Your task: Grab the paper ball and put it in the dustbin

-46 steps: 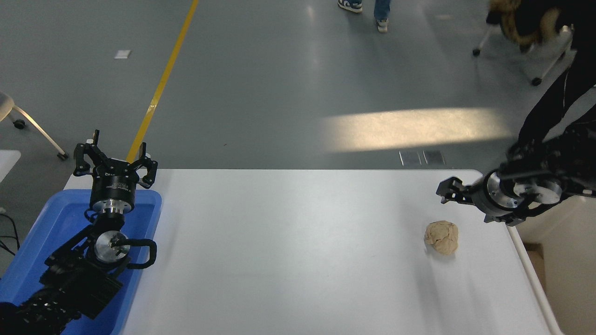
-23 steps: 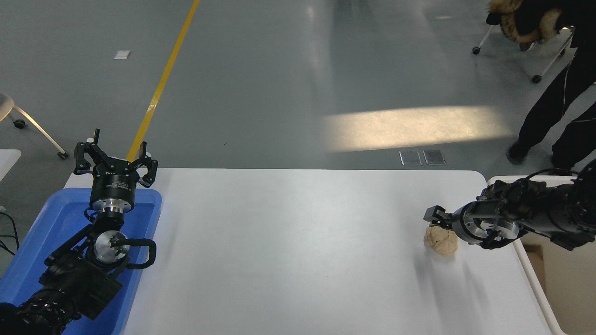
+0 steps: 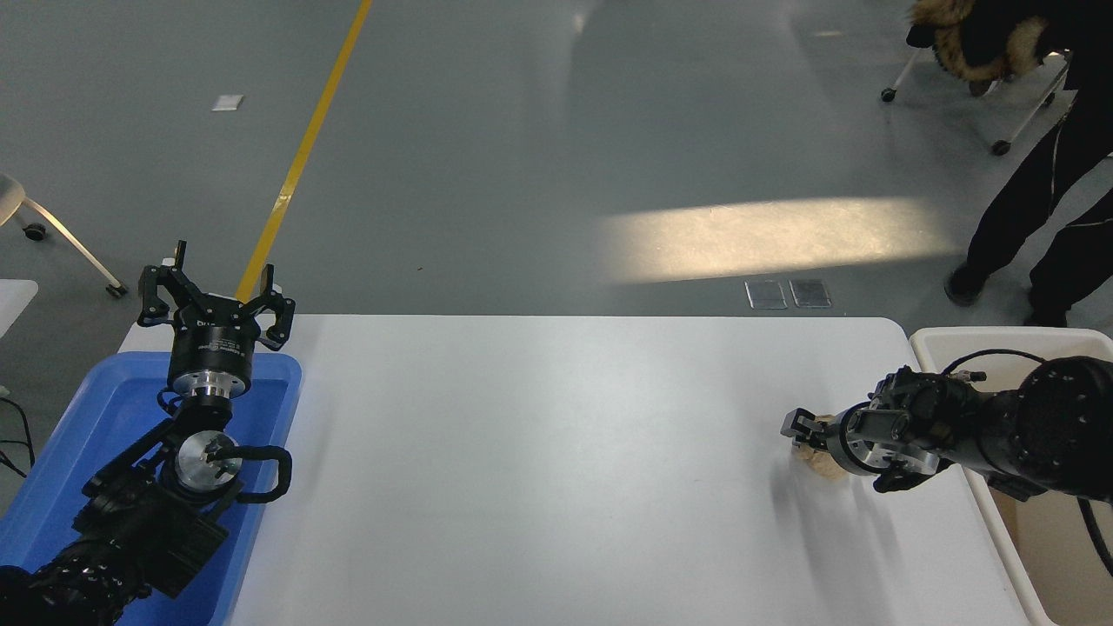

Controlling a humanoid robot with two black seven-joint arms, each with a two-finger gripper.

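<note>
The paper ball (image 3: pixel 822 468), a tan wrinkly lump, lies near the table's right edge, and only its lower part shows. My right gripper (image 3: pixel 804 442) has come down onto it and covers most of it. The gripper has closed on the ball. The dustbin (image 3: pixel 965 336), cream-white with a thick rim, stands just off the table's right side, partly behind my right arm. At the lower left, my left gripper (image 3: pixel 213 300) is parked open over the far end of a blue tray.
The blue tray (image 3: pixel 104 409) sits at the table's left end under my left arm. A person in black (image 3: pixel 1043 191) stands on the floor beyond the far right corner, near a wheeled chair (image 3: pixel 1009 96). The white table (image 3: pixel 539 452) spans the middle.
My right arm moved straight down onto the paper ball. The ball went from fully visible to mostly covered. The left arm stayed still.
</note>
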